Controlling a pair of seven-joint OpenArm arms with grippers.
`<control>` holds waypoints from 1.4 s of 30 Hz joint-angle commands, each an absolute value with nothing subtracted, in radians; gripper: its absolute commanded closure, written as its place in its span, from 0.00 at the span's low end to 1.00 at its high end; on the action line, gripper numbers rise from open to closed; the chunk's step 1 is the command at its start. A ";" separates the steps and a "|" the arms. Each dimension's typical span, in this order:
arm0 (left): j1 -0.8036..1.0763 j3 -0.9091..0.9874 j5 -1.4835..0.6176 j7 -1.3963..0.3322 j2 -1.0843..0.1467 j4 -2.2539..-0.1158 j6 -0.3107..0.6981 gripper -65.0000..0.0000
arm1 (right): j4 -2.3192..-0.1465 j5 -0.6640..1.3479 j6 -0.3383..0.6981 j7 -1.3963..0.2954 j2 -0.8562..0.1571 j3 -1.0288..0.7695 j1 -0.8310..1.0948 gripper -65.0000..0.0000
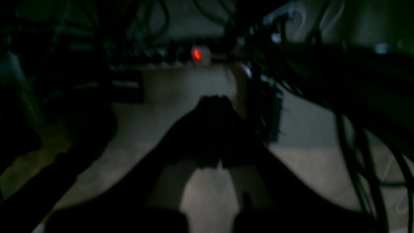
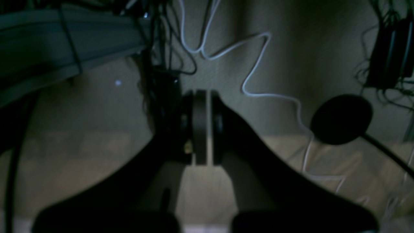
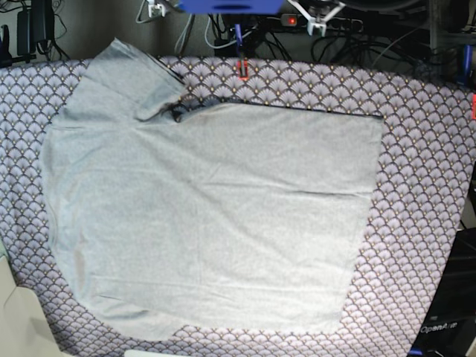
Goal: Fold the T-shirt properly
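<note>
T-shirt (image 3: 208, 216) lies spread on the scallop-patterned cloth (image 3: 424, 193) covering the counter, one side already folded in, left sleeve (image 3: 123, 78) still out. My right hand (image 2: 202, 129) and left hand (image 1: 212, 129) hang shut and empty, off the counter among cables (image 2: 255, 71); next I fold that sleeve in

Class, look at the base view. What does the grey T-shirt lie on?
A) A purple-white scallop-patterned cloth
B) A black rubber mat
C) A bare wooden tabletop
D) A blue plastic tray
A: the T-shirt lies spread on the scallop-patterned cloth, whose purple-white pattern shows all round the shirt's edges.
</note>
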State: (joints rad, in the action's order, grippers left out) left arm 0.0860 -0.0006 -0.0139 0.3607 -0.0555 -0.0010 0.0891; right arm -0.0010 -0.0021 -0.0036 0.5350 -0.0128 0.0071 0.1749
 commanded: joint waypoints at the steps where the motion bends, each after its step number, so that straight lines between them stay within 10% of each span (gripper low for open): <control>1: 0.096 0.001 -0.018 0.372 -0.064 0.000 0.114 1.00 | 0.000 0.001 0.004 0.581 -0.016 0.007 0.202 1.00; 10: 0.111 -0.001 -0.096 0.407 -0.122 0.000 0.220 1.00 | 0.000 0.001 0.004 0.881 -0.058 0.007 0.306 1.00; 31: 0.418 -0.001 -0.231 1.147 -0.140 0.000 0.274 1.00 | -0.041 0.004 0.002 1.380 -0.137 -0.001 0.555 1.00; 42: 0.630 -0.001 -0.291 1.313 -0.119 -0.157 0.275 1.00 | -0.901 0.005 0.001 1.290 -0.139 -0.097 0.998 1.00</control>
